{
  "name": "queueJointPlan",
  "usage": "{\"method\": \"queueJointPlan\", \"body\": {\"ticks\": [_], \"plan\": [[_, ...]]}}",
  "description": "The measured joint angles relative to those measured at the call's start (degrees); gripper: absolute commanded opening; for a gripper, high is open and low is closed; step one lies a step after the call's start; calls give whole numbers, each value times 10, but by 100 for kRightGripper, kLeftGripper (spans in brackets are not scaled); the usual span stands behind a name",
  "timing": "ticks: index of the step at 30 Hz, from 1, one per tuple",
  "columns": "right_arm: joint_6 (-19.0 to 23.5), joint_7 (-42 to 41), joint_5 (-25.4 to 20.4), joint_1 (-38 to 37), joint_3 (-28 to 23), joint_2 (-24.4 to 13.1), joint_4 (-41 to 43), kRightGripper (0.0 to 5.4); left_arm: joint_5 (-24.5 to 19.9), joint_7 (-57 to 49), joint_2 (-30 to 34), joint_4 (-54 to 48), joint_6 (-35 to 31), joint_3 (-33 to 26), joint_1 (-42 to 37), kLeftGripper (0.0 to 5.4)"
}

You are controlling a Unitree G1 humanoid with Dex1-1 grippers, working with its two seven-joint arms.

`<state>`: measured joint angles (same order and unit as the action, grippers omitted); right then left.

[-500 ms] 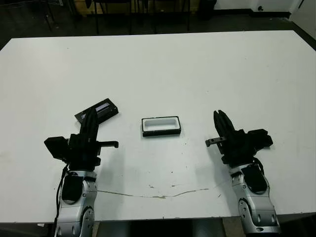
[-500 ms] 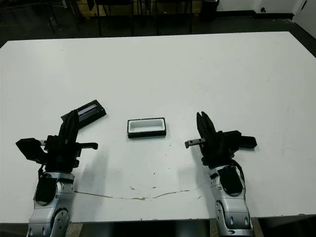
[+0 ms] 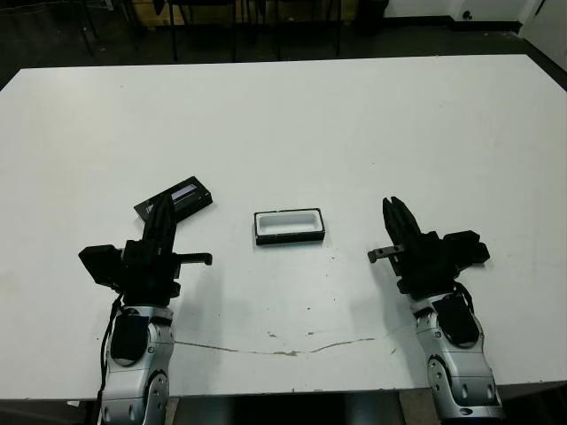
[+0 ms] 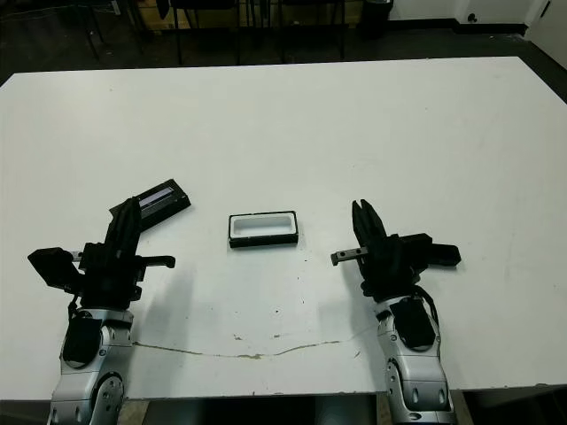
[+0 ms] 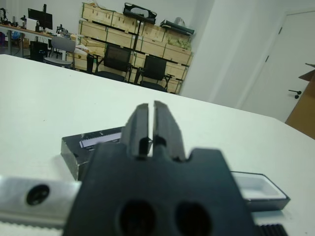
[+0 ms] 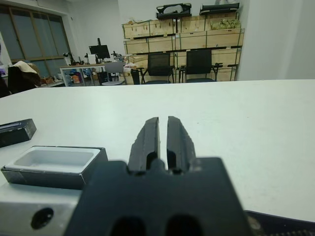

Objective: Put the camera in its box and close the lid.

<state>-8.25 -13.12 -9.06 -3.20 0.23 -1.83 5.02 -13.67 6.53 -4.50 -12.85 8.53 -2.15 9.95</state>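
White table (image 3: 354,124) ahead: I see the shallow black, white-lined box (image 3: 289,226) open, the flat black lid (image 3: 174,198) leftward. Left gripper (image 3: 165,205) and right gripper (image 3: 392,209) are clenched, empty.

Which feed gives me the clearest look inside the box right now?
The left eye view: the box sits unobstructed, its whole white lining seen from above. The right eye view matches it. The right wrist view shows it side-on; the left wrist view catches only one end behind that gripper's body.
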Motion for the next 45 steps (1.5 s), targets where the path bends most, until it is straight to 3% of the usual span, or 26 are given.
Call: {"method": "queueJointPlan", "body": {"ticks": [6,9,13,18,23,28,31,38,45], "plan": [[1,-12,-9,2,-5,-8,2,0,1,0,0,0,0,0,0,1],[21,-29,-36,13,-26,-30,19,0,1,0,0,0,0,0,1,1],[33,-93,-87,57,-75,-104,18,0,0,0,0,0,0,0,3,1],[64,-184,-128,134,-137,-228,-30,0,1,0,0,0,1,0,5,1],[67,-300,-137,203,-152,-323,-143,0,-4,0,-1,-2,-3,0,7,1],[68,-404,-130,262,-144,-387,-255,0,-6,1,-1,-1,-1,0,8,1],[52,-471,-122,300,-133,-409,-336,0,-6,0,-1,-1,-2,0,7,1],[58,-617,-107,373,-110,-440,-491,0,-6,1,0,-1,-1,-2,3,1],[58,-734,-70,438,-83,-459,-645,94,-5,0,1,-2,-2,-2,2,0]]}}
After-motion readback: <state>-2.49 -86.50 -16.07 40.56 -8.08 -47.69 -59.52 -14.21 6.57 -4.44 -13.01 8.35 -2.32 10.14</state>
